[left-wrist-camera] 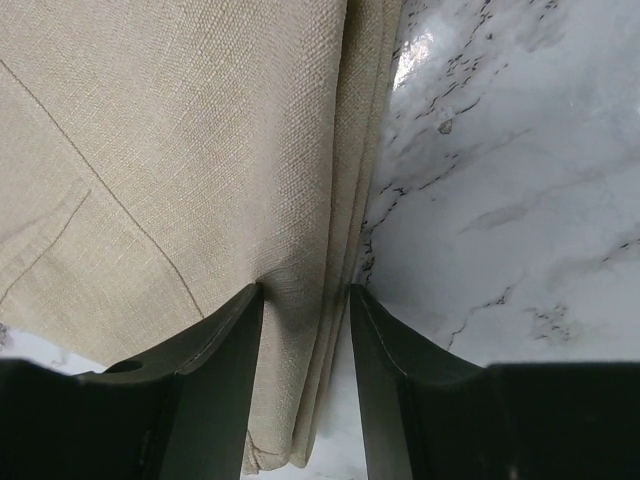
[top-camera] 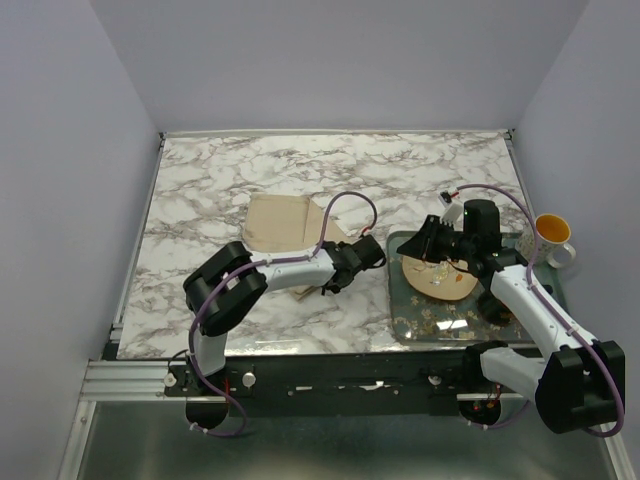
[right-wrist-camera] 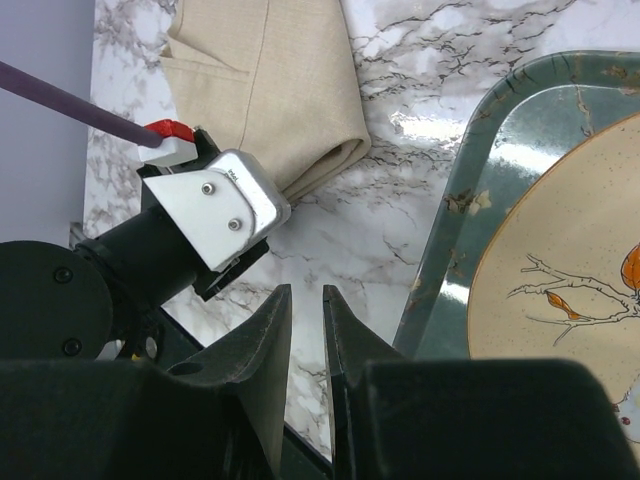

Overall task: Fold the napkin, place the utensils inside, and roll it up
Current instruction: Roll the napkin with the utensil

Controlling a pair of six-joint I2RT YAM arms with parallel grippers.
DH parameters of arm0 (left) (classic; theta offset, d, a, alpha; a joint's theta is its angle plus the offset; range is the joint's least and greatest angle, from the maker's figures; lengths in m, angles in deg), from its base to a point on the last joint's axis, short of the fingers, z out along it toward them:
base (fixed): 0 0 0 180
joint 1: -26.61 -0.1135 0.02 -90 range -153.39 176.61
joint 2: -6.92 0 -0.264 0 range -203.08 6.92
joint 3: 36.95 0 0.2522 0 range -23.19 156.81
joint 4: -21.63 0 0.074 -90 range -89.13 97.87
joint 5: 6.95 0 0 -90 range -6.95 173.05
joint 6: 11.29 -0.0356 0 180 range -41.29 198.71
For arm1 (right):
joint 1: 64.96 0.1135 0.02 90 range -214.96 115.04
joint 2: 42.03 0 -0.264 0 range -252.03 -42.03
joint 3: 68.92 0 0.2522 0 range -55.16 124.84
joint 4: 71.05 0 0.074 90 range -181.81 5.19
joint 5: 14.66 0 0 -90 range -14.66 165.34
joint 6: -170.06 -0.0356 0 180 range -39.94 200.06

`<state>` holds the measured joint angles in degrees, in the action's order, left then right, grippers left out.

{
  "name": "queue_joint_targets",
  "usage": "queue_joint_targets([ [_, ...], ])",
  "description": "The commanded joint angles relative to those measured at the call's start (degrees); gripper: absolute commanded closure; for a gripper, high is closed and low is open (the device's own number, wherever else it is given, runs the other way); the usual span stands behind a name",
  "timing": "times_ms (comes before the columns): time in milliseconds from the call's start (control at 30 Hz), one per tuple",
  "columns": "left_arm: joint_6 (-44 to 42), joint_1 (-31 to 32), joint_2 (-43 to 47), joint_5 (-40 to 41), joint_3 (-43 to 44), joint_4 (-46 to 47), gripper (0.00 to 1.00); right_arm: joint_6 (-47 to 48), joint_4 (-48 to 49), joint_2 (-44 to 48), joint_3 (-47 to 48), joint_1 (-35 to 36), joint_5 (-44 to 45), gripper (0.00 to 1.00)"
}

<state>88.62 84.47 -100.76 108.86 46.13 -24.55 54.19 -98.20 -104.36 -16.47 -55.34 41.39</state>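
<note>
The tan napkin (top-camera: 283, 222) lies folded on the marble table, left of centre. Its layered right edge (left-wrist-camera: 345, 220) runs between the fingers of my left gripper (left-wrist-camera: 305, 290). That gripper (top-camera: 326, 283) is open at the napkin's near right corner. Its left finger (left-wrist-camera: 215, 350) rests on the cloth and its right finger (left-wrist-camera: 385, 360) stands on bare marble, a little apart from the edge. My right gripper (right-wrist-camera: 307, 295) hovers over the marble just left of the tray, open by a narrow gap with nothing in it. In the top view it (top-camera: 415, 245) points left. I cannot make out the utensils.
A green tray (top-camera: 430, 325) at the right holds a round tan patterned plate (top-camera: 440, 285); tray rim (right-wrist-camera: 450, 230) and plate (right-wrist-camera: 560, 260) fill the right of the right wrist view. A white mug (top-camera: 552, 235) stands at the tray's far right corner. The left arm's wrist (right-wrist-camera: 215, 215) lies close by.
</note>
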Motion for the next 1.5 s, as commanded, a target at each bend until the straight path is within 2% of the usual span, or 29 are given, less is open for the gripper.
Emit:
queue_joint_targets([
  [0, 1.0, -0.7, 1.0, -2.9, -1.1, -3.0, 0.50, 0.3, -0.7, 0.8, -0.8, -0.5, -0.9, 0.73],
  [367, 2.1, -2.4, -1.9, -8.0, -1.9, -3.5, 0.48, 0.0, -0.4, 1.2, -1.1, -0.6, -0.9, 0.73],
  [733, 0.4, -7.6, -3.8, -17.9, -3.2, -1.9, 0.52, 0.2, -0.2, 1.2, -1.3, -0.5, -0.8, 0.73],
  [933, 1.0, -9.4, -5.7, -18.9, -2.8, -1.8, 0.60, -0.2, 1.2, -0.4, -1.9, -0.6, -2.2, 0.73],
  [1000, 1.7, -10.1, -5.8, -18.0, -2.8, -1.9, 0.85, -0.8, 3.3, -0.6, -3.1, -0.5, -3.7, 0.73],
  [1033, 2.0, -10.4, -5.6, -17.5, -3.0, -1.7, 0.90, -1.1, 3.8, -1.1, -3.4, -0.5, -4.0, 0.73],
  [1233, 2.1, -10.8, -4.4, -20.3, -2.7, -1.2, 0.90, -3.3, 9.1, -5.2, -4.8, -0.2, -7.8, 0.72],
  [1367, 4.1, -12.5, -2.4, -29.7, -3.0, 1.0, 1.00, -5.3, 11.8, -8.9, -3.6, 1.0, -9.5, 0.67],
  [1467, 5.3, -14.0, -1.4, -34.7, -2.6, 1.6, 1.00, -6.9, 12.7, -10.6, -2.2, 2.6, -8.8, 0.64],
])
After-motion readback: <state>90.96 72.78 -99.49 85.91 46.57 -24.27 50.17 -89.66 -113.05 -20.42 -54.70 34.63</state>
